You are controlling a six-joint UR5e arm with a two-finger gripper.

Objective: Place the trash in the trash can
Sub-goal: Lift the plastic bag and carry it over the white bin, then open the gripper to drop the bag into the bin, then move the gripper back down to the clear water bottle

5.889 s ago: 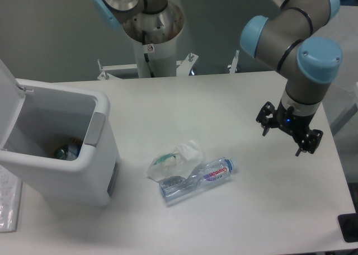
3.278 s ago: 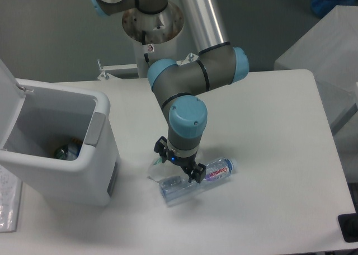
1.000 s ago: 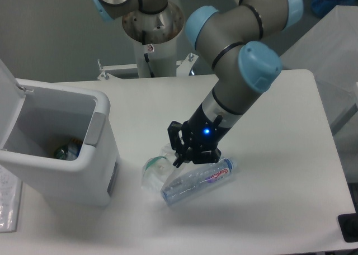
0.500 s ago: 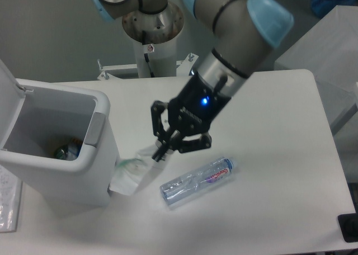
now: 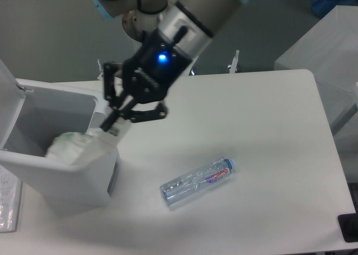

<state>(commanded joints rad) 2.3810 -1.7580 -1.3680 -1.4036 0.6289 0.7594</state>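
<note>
My gripper [image 5: 110, 122] is shut on the crumpled white wad [image 5: 72, 147], which hangs from the fingertips over the right rim of the open trash can [image 5: 33, 168]. The wad droops into the bin's opening and the grey latch panel is still partly visible. The bin's white lid [image 5: 8, 98] stands open at the far left. The crushed clear water bottle [image 5: 197, 180] with a red-blue label lies on the white table, right of the bin and well below the gripper.
The arm's base column [image 5: 146, 28] stands behind the table at the top centre. A pale grey cabinet [image 5: 330, 53] is at the far right. A flat clear item [image 5: 6, 207] lies at the left edge beside the bin.
My gripper has lifted the white wad off the table and carried it up and left, from beside the bottle to over the bin's rim. The bottle has not moved.
</note>
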